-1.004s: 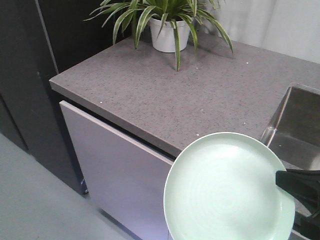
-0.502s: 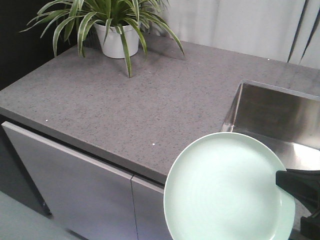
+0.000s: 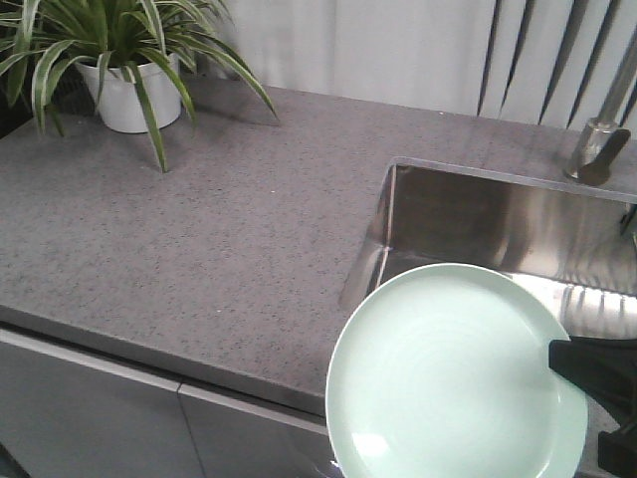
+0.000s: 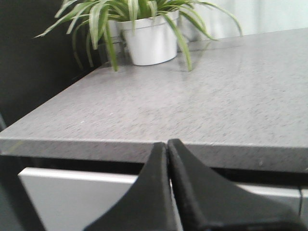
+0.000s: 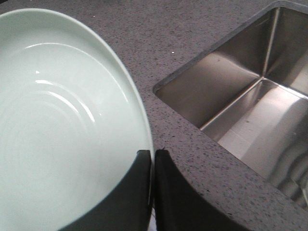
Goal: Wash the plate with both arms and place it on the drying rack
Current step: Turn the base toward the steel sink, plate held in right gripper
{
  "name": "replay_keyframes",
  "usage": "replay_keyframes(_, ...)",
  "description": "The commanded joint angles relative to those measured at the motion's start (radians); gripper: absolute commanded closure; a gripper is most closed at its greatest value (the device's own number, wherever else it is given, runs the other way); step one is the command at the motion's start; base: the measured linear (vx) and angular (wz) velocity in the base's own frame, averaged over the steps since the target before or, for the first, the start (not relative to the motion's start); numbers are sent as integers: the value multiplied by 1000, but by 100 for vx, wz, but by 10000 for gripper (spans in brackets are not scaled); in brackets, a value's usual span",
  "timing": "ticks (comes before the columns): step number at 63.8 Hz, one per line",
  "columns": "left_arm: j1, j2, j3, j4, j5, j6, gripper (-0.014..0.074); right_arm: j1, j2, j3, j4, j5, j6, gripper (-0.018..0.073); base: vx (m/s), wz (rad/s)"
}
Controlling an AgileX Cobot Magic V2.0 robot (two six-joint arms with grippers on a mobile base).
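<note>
The pale mint-green plate (image 3: 453, 383) is held up in the air at the lower right of the front view, in front of the counter edge. My right gripper (image 3: 565, 360) is shut on its right rim; in the right wrist view the two black fingers (image 5: 139, 187) pinch the plate (image 5: 57, 125) edge between them, gripper (image 5: 153, 153). My left gripper (image 4: 167, 143) is shut with nothing in it, held level with the counter's front edge. The drying rack is out of view.
A grey speckled countertop (image 3: 199, 239) runs across the view, cabinet fronts (image 3: 90, 418) below. A steel sink basin (image 3: 498, 229) lies behind the plate, a tap base (image 3: 597, 149) at its far right. A potted plant (image 3: 124, 85) stands at the back left.
The whole view has swung to the right: plant and counter slid left, and more of the sink and the tap came into view. The plate keeps the same spot in the frame, still gripped.
</note>
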Motion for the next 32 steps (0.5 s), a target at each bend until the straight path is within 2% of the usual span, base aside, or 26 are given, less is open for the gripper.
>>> replay_keyframes(1, -1, -14, -25, -2, -72, -9, 603, -6, -1, -25, 62, -12, -9, 561, 5, -34)
replay_keyframes(32, -1, -14, -25, -2, -72, -9, 603, -6, -1, -25, 62, -12, -9, 561, 4, -30)
